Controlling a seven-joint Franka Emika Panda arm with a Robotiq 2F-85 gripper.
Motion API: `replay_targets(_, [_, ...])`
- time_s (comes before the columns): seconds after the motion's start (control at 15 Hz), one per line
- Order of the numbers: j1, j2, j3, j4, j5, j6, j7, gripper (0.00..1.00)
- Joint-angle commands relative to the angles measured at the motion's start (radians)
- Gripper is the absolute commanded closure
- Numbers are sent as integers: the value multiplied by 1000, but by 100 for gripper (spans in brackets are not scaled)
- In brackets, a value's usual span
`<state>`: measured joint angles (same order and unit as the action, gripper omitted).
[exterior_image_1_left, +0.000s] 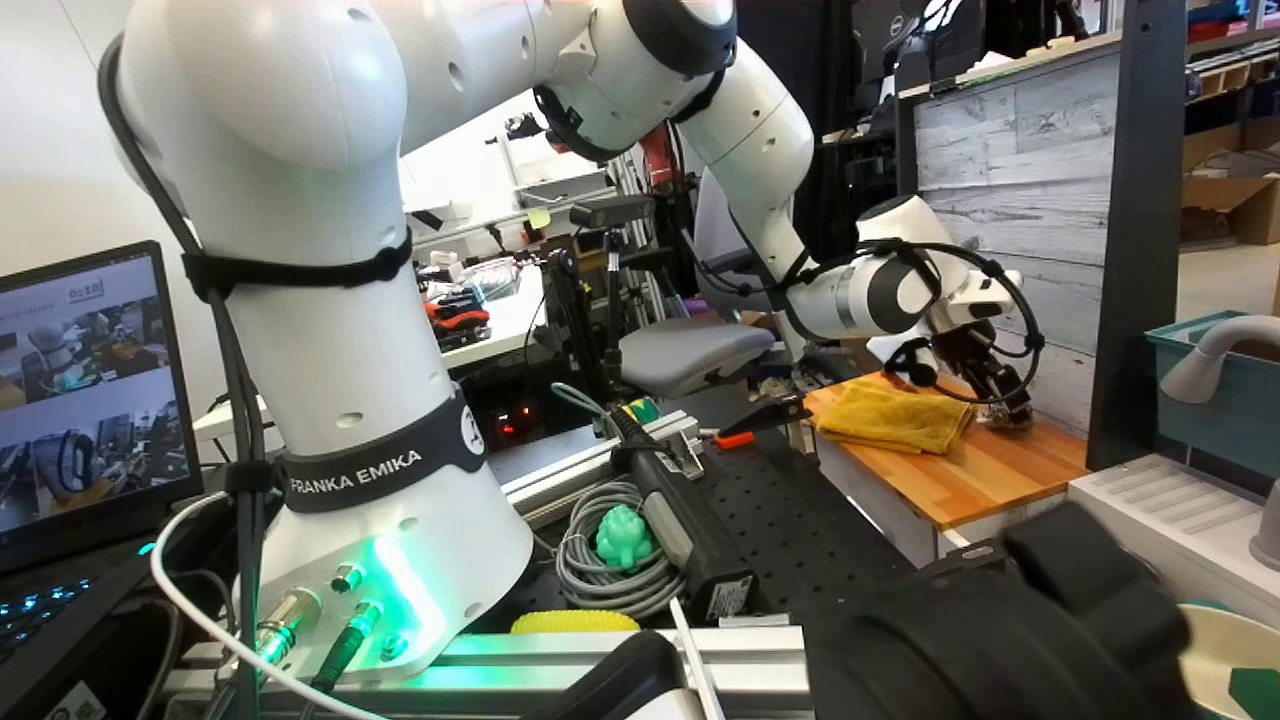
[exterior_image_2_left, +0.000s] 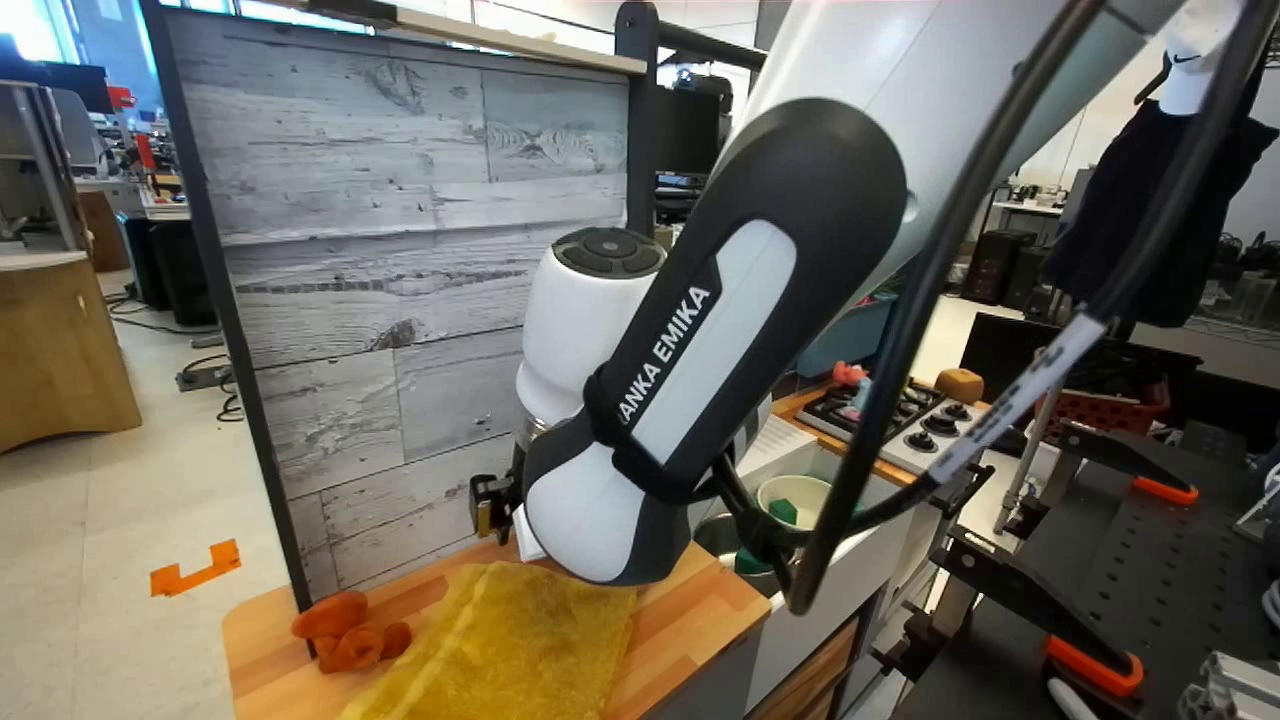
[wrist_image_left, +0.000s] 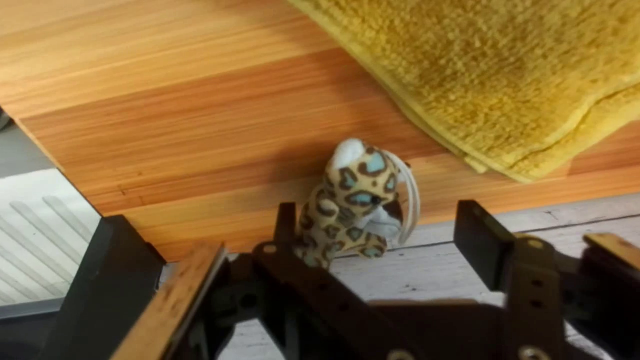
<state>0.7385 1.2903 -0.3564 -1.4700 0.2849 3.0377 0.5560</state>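
A small plush toy (wrist_image_left: 345, 200) with brown and blue leopard spots and a white loop is at the back of the wooden counter (wrist_image_left: 175, 115), by the grey panel. My gripper (wrist_image_left: 380, 227) is open around it in the wrist view. The toy lies much closer to the left finger, which hides its lower part; I cannot tell whether they touch. The right finger is apart from it. The gripper (exterior_image_1_left: 1003, 402) points down at the counter in an exterior view. A folded yellow towel (wrist_image_left: 500, 80) lies beside the toy; it also shows in both exterior views (exterior_image_1_left: 890, 415) (exterior_image_2_left: 520, 640).
The grey wood-look panel (exterior_image_2_left: 400, 250) stands upright along the counter's back edge, with a dark post (exterior_image_1_left: 1135, 250). An orange object (exterior_image_2_left: 350, 640) lies at the counter's end. A white ribbed drainer (wrist_image_left: 45, 230), a sink with a bowl (exterior_image_2_left: 775, 490) and a stove (exterior_image_2_left: 940, 430) adjoin.
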Motion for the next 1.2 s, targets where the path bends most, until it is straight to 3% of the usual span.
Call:
replay_targets(0.0, [0, 41, -15, 67, -17, -52, 49, 49])
replay_targets(0.4, [-42, -89, 45, -36, -63, -191, 0, 95])
replay_targets(0.47, [-50, -109, 47, -47, -71, -223, 6, 98])
replay_targets(0.6, [-73, -163, 50, -83, -95, -309, 9, 95])
replay_targets(0.67, [-67, -182, 22, -112, -123, -348, 26, 98])
replay_targets(0.8, [-79, -210, -17, -156, -183, -413, 49, 95])
replay_targets(1.13, [-110, -226, -81, -221, -335, -479, 96, 95])
